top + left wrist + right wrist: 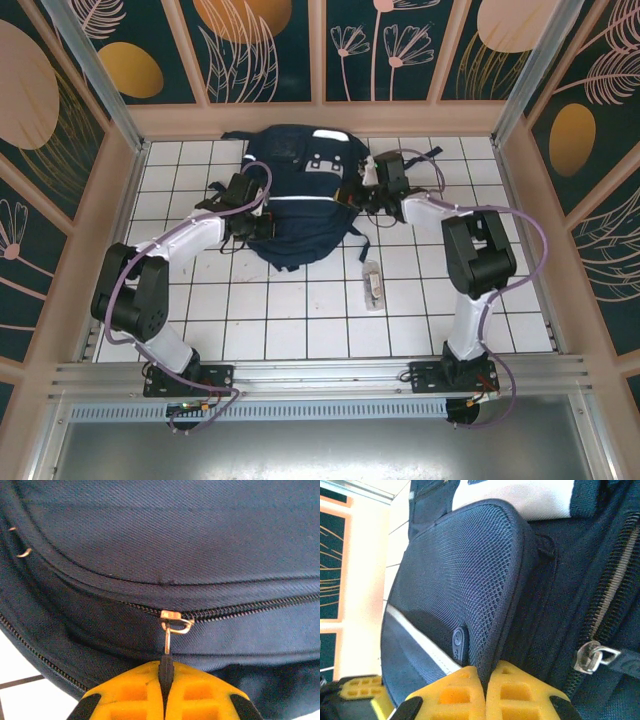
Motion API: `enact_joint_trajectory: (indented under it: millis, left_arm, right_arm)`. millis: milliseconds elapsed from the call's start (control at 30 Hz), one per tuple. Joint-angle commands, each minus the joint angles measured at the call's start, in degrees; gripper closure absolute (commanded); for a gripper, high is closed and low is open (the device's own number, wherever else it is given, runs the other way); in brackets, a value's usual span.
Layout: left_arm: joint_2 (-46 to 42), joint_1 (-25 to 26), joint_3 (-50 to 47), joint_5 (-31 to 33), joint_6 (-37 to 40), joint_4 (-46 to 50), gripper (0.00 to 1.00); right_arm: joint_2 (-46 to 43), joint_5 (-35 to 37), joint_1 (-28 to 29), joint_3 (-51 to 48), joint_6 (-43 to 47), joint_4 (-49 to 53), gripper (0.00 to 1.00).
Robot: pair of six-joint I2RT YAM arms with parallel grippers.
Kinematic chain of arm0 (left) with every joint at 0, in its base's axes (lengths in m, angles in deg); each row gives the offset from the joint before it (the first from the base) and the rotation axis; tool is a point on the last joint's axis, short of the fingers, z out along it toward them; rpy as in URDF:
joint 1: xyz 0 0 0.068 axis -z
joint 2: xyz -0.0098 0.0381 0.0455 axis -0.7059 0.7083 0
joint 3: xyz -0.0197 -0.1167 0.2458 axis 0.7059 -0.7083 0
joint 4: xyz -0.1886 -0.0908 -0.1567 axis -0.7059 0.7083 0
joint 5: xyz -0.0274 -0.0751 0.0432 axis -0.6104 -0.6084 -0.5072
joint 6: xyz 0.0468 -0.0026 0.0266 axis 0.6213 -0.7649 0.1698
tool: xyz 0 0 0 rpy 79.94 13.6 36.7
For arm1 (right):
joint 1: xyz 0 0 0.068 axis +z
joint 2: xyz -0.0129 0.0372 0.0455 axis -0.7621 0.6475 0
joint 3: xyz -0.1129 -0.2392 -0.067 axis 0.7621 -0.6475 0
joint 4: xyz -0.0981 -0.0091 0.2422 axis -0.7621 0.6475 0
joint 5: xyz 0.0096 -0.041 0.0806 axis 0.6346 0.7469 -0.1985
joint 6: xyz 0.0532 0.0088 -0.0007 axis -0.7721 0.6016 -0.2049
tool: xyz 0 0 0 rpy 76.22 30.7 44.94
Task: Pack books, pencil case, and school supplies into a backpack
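Observation:
The navy backpack (300, 205) lies flat at the back middle of the tiled table. My left gripper (262, 228) is at its left side. In the left wrist view that gripper (165, 666) is shut on the dark pull tab (168, 639) of a zipper (240, 609) that is closed to the right of the slider. My right gripper (352, 196) is at the backpack's right side. There it (485, 674) is shut on the bound edge of the mesh side pocket (470, 575). The clear packet of school supplies (373, 285) lies on the tiles to the right of the backpack's lower end. The books and the pencil case are out of view.
Wooden walls (110, 230) enclose the table on the left, back and right. A second zipper pull (594, 658) hangs on the backpack just right of my right fingers. Dark straps (415, 160) trail from the backpack's top right. Bare tiles (300, 320) stretch toward the arm bases.

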Motion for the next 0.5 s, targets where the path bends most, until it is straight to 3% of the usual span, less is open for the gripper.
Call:
enact_joint_trajectory:
  millis: [0,33,200,333,467]
  left_arm:
    - [-5.0,1.7,-1.9,-5.7,-0.4,4.2,1.00]
    - [-5.4,3.3,-1.8,-7.1,-1.2,4.2,1.00]
    - [-3.7,10.1,-1.1,-15.9,-8.2,-3.5,1.00]
    - [-0.1,12.1,1.0,-18.8,-13.4,-12.3,1.00]
    - [4.0,12.3,7.3,-18.0,-12.8,-12.7,1.00]
  right_arm:
    - [5.7,4.6,-2.2,9.6,6.1,0.9,1.00]
    - [7.3,4.5,-2.2,11.8,5.0,0.7,0.99]
    - [10.4,2.3,-2.2,17.9,-0.5,-1.8,0.63]
    - [5.3,5.6,-2.2,16.6,0.0,1.9,0.57]
    - [-3.6,8.2,-2.2,9.2,0.5,4.9,0.55]
